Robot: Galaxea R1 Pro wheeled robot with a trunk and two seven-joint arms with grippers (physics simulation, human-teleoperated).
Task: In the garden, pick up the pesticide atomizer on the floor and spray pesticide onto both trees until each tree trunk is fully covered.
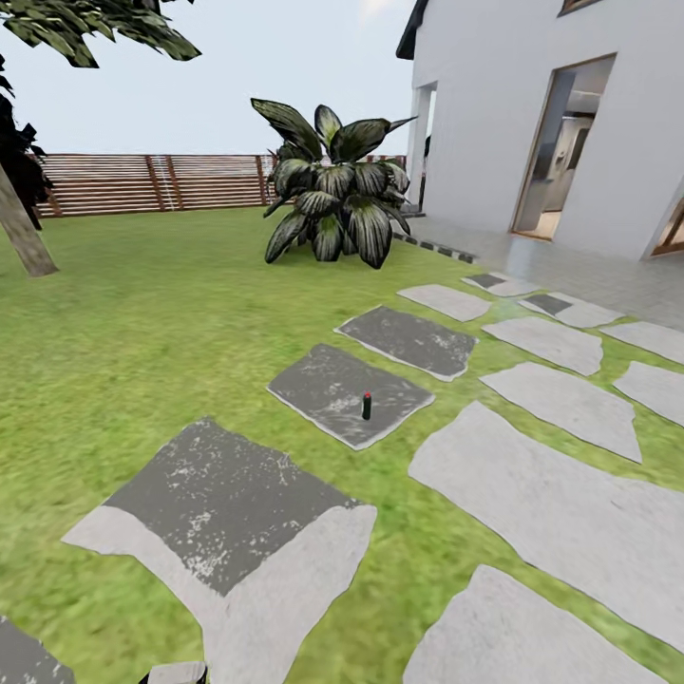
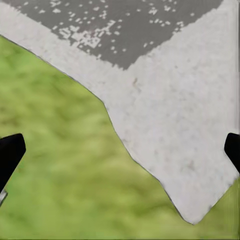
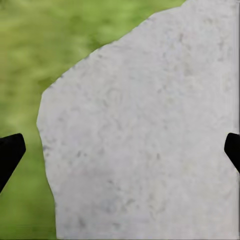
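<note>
We see a white house [image 1: 570, 123] at the right, with an open doorway [image 1: 560, 152] showing a lit room inside. A paved grey terrace [image 1: 589, 271] runs along its wall. Beside the house corner stands a big broad-leaved plant [image 1: 337, 195] with dark, striped leaves, rooted in the grass. Small dark blocks [image 1: 442, 249] line the terrace edge near that plant. Above everything we see a pale, hazy sky [image 1: 237, 66]. Leafy branches [image 1: 85, 28] hang into the upper left corner.
</note>
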